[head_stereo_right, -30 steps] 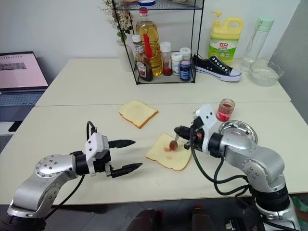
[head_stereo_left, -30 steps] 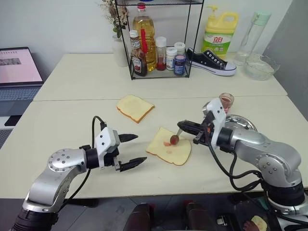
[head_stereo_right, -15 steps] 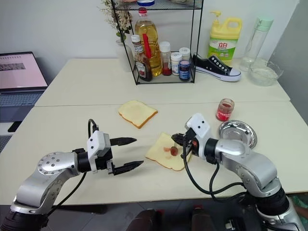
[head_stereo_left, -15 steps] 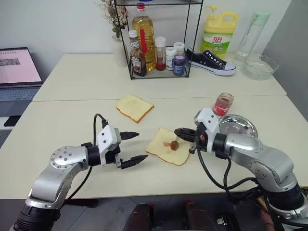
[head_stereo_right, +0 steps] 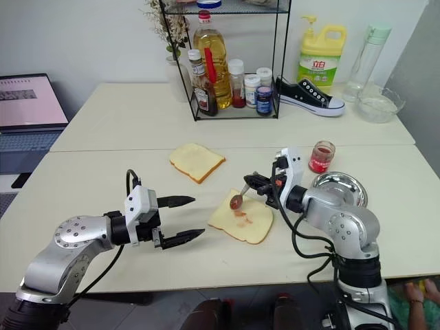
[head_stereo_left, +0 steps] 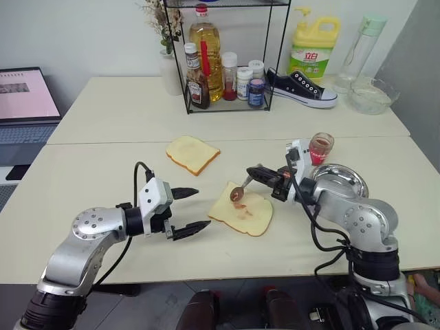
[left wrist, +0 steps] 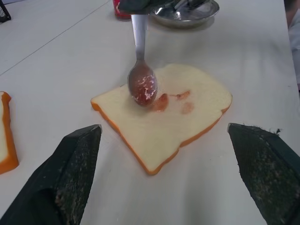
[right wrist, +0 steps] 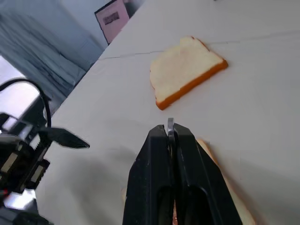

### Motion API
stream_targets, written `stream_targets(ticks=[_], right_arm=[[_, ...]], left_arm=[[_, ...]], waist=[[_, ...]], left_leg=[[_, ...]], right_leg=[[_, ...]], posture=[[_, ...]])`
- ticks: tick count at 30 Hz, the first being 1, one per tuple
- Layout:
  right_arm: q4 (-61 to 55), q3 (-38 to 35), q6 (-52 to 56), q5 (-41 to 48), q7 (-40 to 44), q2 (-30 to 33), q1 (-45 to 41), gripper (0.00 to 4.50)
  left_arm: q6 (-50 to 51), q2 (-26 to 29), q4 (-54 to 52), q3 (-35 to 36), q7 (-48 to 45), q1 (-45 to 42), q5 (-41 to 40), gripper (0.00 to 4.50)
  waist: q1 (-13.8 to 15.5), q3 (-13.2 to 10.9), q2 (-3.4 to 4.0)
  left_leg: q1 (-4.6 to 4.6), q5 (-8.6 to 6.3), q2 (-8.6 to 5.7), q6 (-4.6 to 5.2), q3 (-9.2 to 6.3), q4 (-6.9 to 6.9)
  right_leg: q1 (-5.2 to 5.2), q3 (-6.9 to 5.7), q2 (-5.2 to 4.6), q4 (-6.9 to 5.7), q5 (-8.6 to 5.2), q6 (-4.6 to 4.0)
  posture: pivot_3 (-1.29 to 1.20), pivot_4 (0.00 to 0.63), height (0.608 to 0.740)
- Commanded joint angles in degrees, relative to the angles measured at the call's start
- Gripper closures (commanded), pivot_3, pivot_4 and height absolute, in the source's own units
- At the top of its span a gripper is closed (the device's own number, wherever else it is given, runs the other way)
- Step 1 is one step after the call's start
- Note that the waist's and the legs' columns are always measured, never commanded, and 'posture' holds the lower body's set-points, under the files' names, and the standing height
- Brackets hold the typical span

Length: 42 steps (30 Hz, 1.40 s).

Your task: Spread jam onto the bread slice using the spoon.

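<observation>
The bread slice [head_stereo_left: 249,214] lies flat near the table's front, with a few red smears of jam [left wrist: 161,101] on its top. My right gripper [head_stereo_left: 256,172] is shut on the handle of the spoon [head_stereo_left: 236,196]. The spoon slants down to the slice's far left edge. Its bowl [left wrist: 142,86] is coated with red jam and sits at or just over the bread; whether it touches I cannot tell. The jam jar [head_stereo_left: 321,146] stands behind the right wrist. My left gripper [head_stereo_left: 199,207] hangs open left of the slice, holding nothing.
A smaller slice with a browner crust [head_stereo_left: 192,153] lies behind and to the left. A round steel dish [head_stereo_left: 340,180] sits beside the right arm. A wire rack of bottles [head_stereo_left: 227,69], a shoe [head_stereo_left: 302,88], a detergent bottle [head_stereo_left: 313,48] and a laptop [head_stereo_left: 24,103] stand farther off.
My right gripper has rolled and pushed forward, carrying the spoon's bowl from the middle of the slice to its far left edge. The left gripper has stayed where it was.
</observation>
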<state>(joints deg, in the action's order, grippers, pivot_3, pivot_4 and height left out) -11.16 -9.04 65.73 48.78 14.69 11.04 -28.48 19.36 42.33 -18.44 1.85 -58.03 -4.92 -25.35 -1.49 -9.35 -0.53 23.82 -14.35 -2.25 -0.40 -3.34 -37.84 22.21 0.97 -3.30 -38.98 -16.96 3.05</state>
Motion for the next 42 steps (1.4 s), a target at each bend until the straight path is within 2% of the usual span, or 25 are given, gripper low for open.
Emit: stream_targets(ticks=[1,7,17,29,35,39,42], right_arm=[[3.68,-2.97,0.80,1.80,-0.97,-1.21,-1.11,4.48],[10.12,-7.68,4.91,4.06,-4.23,-3.23,-1.18,4.48],[5.66,-10.48,12.13,9.65,-3.54,-0.16,2.12,4.48],[2.19,-13.26,18.77,15.42,-2.88,6.87,7.18,4.48],[1.65,-13.16,21.99,18.31,0.34,12.99,9.01,4.48],[2.25,-13.38,22.17,19.61,1.52,14.79,8.90,4.48],[4.05,-15.00,21.52,21.65,1.35,13.93,7.01,4.48]], left_arm=[[-0.78,0.15,-1.23,0.45,0.02,-0.33,0.01,0.00],[-0.38,0.43,-2.16,0.88,0.31,0.61,-0.14,0.00],[-0.22,0.58,-2.46,0.85,0.27,0.88,-0.10,0.00],[-0.33,0.48,-2.12,0.47,-0.14,0.60,-0.06,0.00],[-0.39,0.40,-2.54,0.55,-0.05,1.23,-0.13,0.00],[-0.43,0.40,-2.78,0.75,0.11,1.65,-0.14,0.00],[-0.41,0.33,-3.02,0.78,0.31,1.89,-0.12,0.00]], waist=[[-0.02,0.00,0.00],[-0.19,0.00,0.01],[-0.17,0.00,0.01],[-0.11,0.00,0.01],[-0.02,0.00,0.00],[-0.04,0.00,0.00],[-0.02,0.00,0.00]], left_leg=[[0.00,0.00,0.00,0.00,0.00,0.00],[-0.01,0.00,0.02,0.00,0.04,0.01],[-0.01,0.00,0.02,0.01,0.06,0.01],[0.00,-0.01,0.02,0.01,0.06,0.01],[0.00,-0.01,0.01,0.02,0.06,0.00],[0.00,-0.01,0.02,0.02,0.06,0.01],[0.00,-0.01,0.02,0.02,0.06,0.00]], right_leg=[[0.00,0.00,0.00,0.00,0.00,0.00],[0.03,-0.01,0.05,-0.02,0.00,0.00],[0.01,0.00,0.05,-0.01,0.00,0.00],[-0.01,0.01,0.04,0.01,0.00,0.00],[-0.06,0.00,0.03,0.02,0.00,0.00],[-0.06,0.02,0.04,0.03,0.00,0.01],[-0.07,0.01,0.03,0.04,0.00,0.01]], posture=[[0.00,0.150,0.740],[0.00,0.150,0.740],[0.00,0.150,0.740],[0.00,0.150,0.740],[0.00,0.150,0.740],[0.00,0.150,0.740],[0.00,0.150,0.740]])
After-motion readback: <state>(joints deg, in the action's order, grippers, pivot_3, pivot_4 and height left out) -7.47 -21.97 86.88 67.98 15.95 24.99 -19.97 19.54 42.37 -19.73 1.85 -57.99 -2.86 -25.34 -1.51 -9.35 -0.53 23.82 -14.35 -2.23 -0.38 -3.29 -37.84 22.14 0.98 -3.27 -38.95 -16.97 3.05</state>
